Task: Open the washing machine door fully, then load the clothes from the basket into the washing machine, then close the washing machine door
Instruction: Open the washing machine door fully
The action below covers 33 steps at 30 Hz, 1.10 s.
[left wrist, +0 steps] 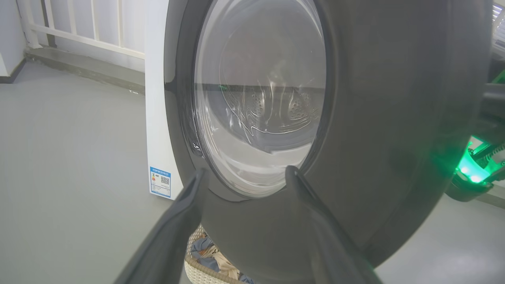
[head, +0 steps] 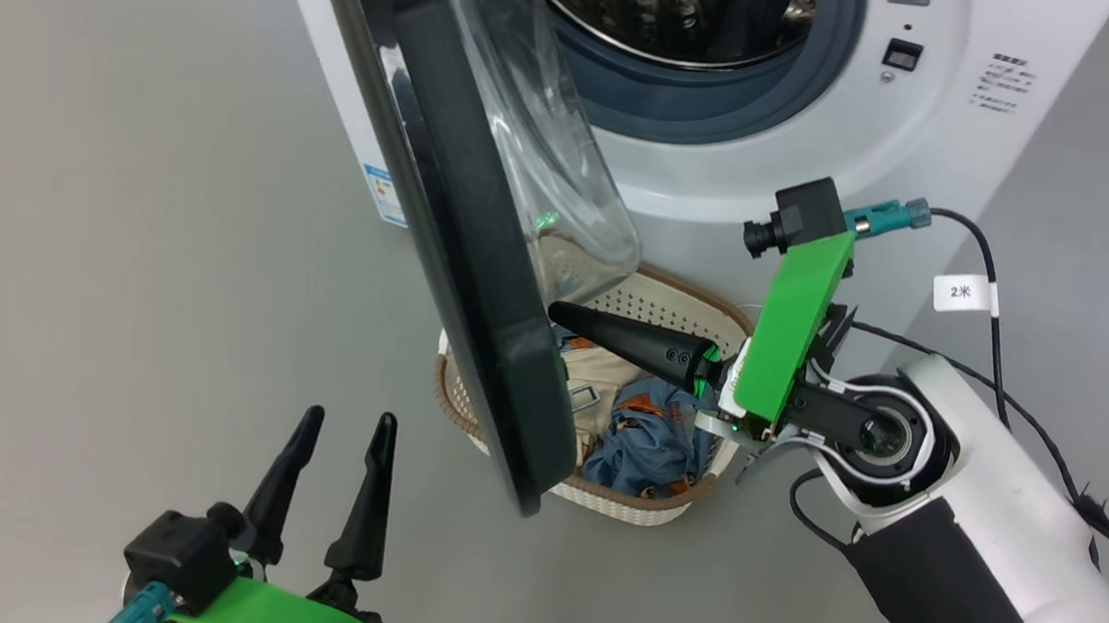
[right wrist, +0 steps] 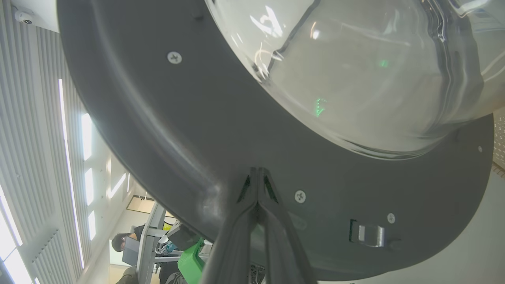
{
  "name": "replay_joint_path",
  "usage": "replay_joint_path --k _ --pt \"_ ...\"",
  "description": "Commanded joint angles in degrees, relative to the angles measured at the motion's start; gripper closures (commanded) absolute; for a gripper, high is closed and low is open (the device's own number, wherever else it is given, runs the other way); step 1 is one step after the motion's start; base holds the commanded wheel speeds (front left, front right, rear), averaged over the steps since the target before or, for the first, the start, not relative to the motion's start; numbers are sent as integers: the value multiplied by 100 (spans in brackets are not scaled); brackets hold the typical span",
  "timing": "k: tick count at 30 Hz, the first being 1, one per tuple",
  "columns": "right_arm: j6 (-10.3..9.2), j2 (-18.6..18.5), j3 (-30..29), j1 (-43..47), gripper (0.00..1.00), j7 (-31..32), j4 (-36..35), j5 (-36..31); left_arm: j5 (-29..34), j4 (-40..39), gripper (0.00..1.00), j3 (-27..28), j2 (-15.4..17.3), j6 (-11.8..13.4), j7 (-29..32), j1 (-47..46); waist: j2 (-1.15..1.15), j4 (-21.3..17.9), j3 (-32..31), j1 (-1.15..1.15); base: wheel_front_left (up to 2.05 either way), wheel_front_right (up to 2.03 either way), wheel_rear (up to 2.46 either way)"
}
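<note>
Fingers [right wrist: 238, 236] of right gripper [head: 562, 314] pinched together, holding nothing; tips on the inner rim of the washing machine door [head: 467, 274], looks like contact, hard to confirm. Other side: left gripper [head: 349, 419] spread wide, empty, near the outer face. Door's partly open in front of the washing machine [head: 726, 181], hanging over the basket [head: 643, 508] and the clothes [head: 649, 440]. Suggest: push on flat rim, off the glass bowl and the latch [right wrist: 371, 234], follow the hinge arc, move left arm out of the sweep. Door: glossy black ring, bulging clear window.
</note>
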Motion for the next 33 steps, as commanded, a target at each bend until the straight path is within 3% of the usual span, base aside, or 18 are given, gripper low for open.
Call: replay_joint_path --k 1,2,3,4,18,33 --pt "34 117 -32 112 62 -102 -159 -144 53 -80 0 214 106 3 -37 -82 0 -79 -59 0 0 0 0" --pt "34 101 -39 138 53 -151 -165 -164 53 -70 0 224 119 3 -37 -93 0 -109 -82 0 0 0 0" --pt "34 81 -40 169 23 -203 -171 -190 50 -59 0 236 132 3 -37 -101 0 -139 -106 0 0 0 0" --pt "34 64 -39 208 0 -258 -181 -208 48 -47 0 252 147 3 -37 -105 0 -173 -135 0 0 0 0" --pt "34 -288 280 871 0 -1282 -189 -507 -6 -66 0 677 463 3 -37 173 0 -854 -471 0 0 0 0" --pt "34 -1135 901 1634 0 -2754 -211 -776 48 -201 0 998 573 3 -37 681 0 -1468 -749 0 0 0 0"
